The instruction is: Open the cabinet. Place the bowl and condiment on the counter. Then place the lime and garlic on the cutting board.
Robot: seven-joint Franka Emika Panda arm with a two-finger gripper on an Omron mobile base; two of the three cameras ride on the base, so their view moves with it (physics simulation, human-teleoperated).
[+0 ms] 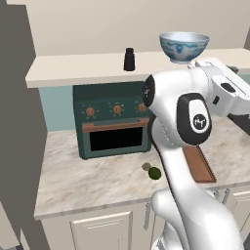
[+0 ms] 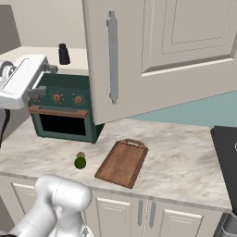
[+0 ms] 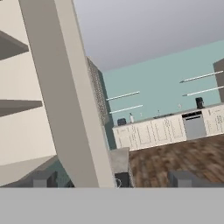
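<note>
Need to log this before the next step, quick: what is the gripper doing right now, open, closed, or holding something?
Gripper: open, jaws spread wide with nothing between them, beside the edge of the cabinet door.

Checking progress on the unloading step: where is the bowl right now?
The bowl sits on the cabinet shelf at upper right of the left base view, right of the condiment, above the green oven.
</note>
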